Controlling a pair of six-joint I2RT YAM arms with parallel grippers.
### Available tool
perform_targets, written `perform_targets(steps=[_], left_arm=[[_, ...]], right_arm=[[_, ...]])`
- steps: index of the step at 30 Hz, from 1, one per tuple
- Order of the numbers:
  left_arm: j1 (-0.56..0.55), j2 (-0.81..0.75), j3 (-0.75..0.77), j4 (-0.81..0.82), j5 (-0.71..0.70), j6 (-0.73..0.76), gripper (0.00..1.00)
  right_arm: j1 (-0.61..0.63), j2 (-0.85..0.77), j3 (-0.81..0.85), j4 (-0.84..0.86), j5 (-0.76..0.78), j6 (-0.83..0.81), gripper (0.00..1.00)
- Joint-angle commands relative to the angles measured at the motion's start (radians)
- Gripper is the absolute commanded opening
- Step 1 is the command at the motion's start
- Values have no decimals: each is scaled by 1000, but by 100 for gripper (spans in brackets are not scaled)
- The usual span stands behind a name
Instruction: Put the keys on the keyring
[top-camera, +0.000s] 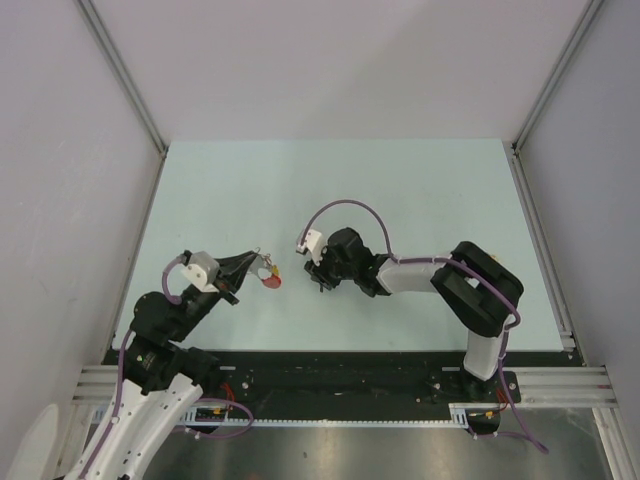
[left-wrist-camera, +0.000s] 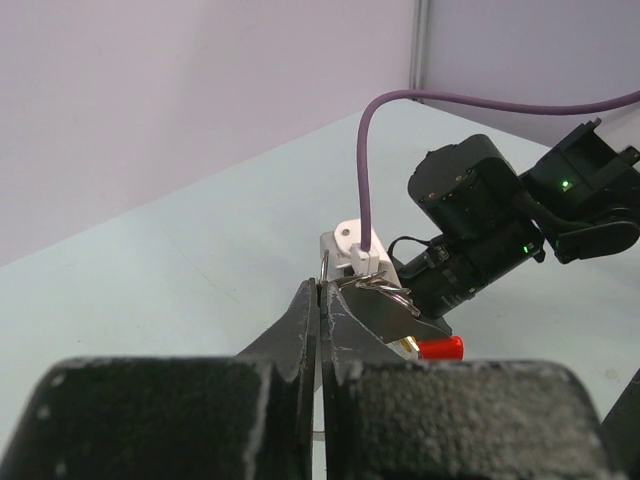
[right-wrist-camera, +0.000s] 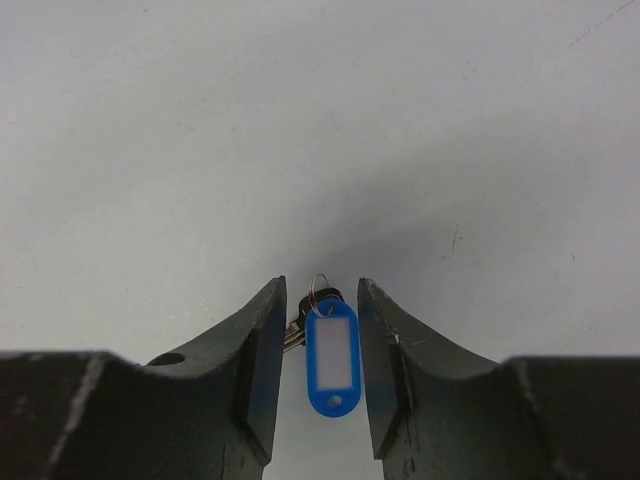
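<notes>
Keyring (left-wrist-camera: 383, 289) is clamped in the closed left pincer (left-wrist-camera: 320, 290), and I see no key clearly on it. Blue-tagged key (right-wrist-camera: 332, 360) sits apart, between the half-apart jaws of the right pincer (right-wrist-camera: 320, 290) over the bench (right-wrist-camera: 150, 150). Whether the jaws grip it I cannot tell. Threading seems not yet done.

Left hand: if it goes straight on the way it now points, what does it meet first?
I cannot tell whether it would meet the white camera mount on the right arm or miss it and go on to something beyond. The left hand, shut on the keyring, points towards that mount as seen from above, with nothing seen between them. Whether their heights match is unclear.
</notes>
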Motion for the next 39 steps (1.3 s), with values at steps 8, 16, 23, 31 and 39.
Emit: perform_targets(steps=[8, 16, 23, 31, 39], left_arm=[[14, -8, -1, 61, -1, -12, 0], [19, -8, 0, 64, 7, -14, 0], [23, -5, 0, 66, 15, -15, 0], [25, 4, 0, 69, 34, -18, 0], [26, 48, 5, 81, 93, -15, 1]], right_arm=[[13, 51, 70, -32, 68, -33, 34], [14, 52, 77, -53, 76, -37, 22], [14, 25, 77, -75, 60, -30, 0], [-16, -80, 76, -107, -38, 19, 0], [-87, -256, 22, -64, -234, 95, 0]])
